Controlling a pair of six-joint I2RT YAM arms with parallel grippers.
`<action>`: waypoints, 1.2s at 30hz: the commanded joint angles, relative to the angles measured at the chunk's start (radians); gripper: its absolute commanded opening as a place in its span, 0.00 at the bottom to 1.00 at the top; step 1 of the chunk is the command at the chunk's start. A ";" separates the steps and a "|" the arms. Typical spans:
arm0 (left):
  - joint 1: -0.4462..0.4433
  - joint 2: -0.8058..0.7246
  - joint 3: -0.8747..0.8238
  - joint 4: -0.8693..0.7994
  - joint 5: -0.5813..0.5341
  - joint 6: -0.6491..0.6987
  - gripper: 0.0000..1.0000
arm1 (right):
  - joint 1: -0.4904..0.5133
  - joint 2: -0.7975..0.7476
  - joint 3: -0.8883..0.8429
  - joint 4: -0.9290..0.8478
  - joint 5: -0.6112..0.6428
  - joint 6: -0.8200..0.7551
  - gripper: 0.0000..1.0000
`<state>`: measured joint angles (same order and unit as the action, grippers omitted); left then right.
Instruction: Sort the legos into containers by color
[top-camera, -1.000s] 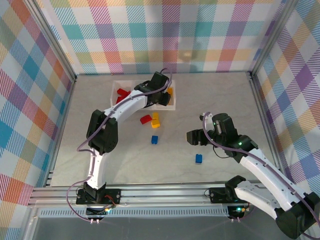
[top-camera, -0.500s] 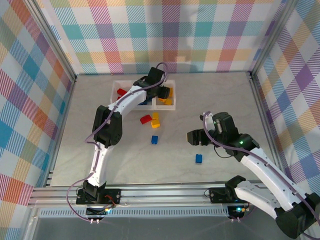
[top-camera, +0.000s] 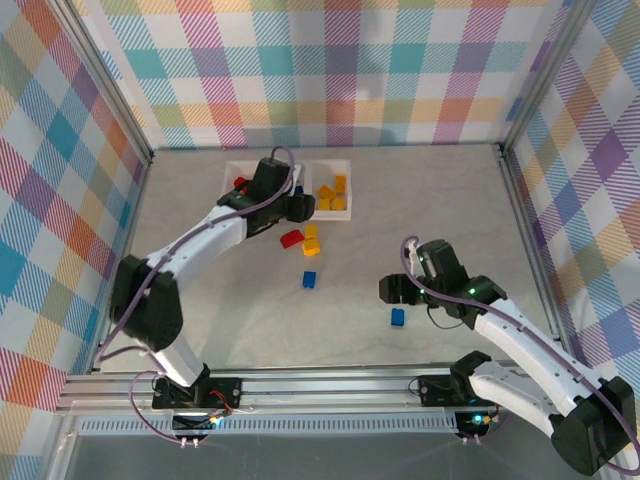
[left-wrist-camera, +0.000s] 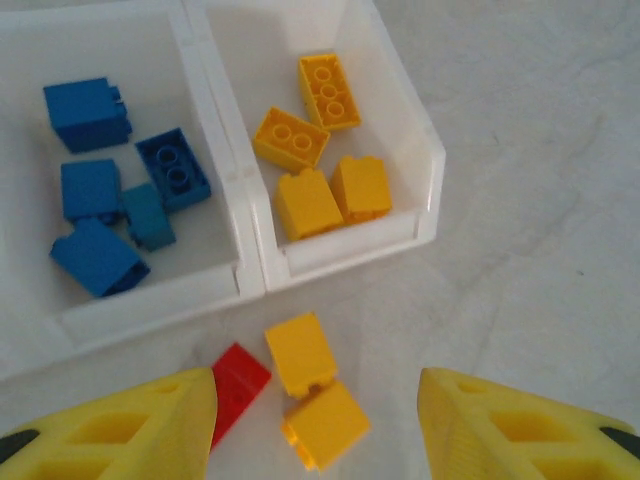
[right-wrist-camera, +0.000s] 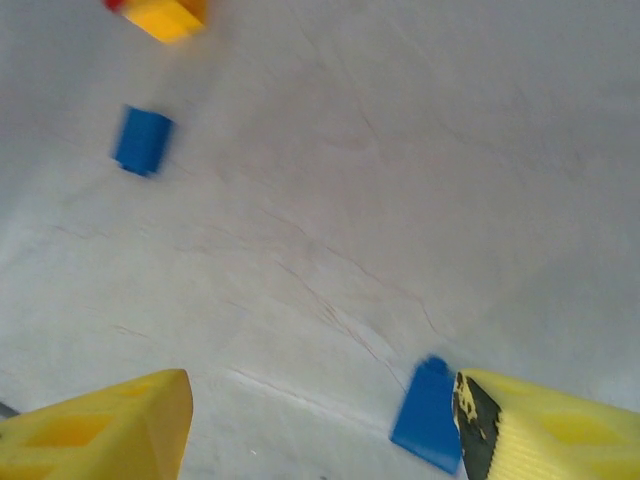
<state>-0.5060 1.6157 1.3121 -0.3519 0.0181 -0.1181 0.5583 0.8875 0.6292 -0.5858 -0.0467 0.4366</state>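
Pulled back off the containers (top-camera: 340, 213) toward 6 o'clock: left hand (left-wrist-camera: 318, 400), fingers wide, empty, hovering over a red lego (left-wrist-camera: 238, 385) and two yellow legos (left-wrist-camera: 300, 352). Right hand (right-wrist-camera: 320, 430) lowered, wide too, empty, blue lego (right-wrist-camera: 428, 415) just inside one finger. Well along, seemingly: colours already binned apart, five pieces left on the tabletop (top-camera: 260, 320), second blue lego (top-camera: 309, 279) among them. Tray wall at 12 o'clock; open room elsewhere.

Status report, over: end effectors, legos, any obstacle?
Left end effector open over two yellow legos, one red lego, by tray. Right end effector open, blue lego beside one finger. No obstacle seen.
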 joint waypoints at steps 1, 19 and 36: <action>-0.006 -0.102 -0.122 0.038 0.068 -0.059 0.55 | 0.040 -0.029 -0.058 -0.053 0.103 0.149 0.69; -0.052 -0.452 -0.372 -0.013 0.039 -0.127 0.56 | 0.172 0.224 -0.082 0.055 0.268 0.266 0.58; -0.074 -0.517 -0.357 -0.081 -0.015 -0.118 0.56 | 0.173 0.347 -0.060 0.088 0.260 0.245 0.42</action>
<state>-0.5701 1.1213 0.9428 -0.3943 0.0284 -0.2394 0.7273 1.2289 0.5518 -0.5072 0.2020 0.6910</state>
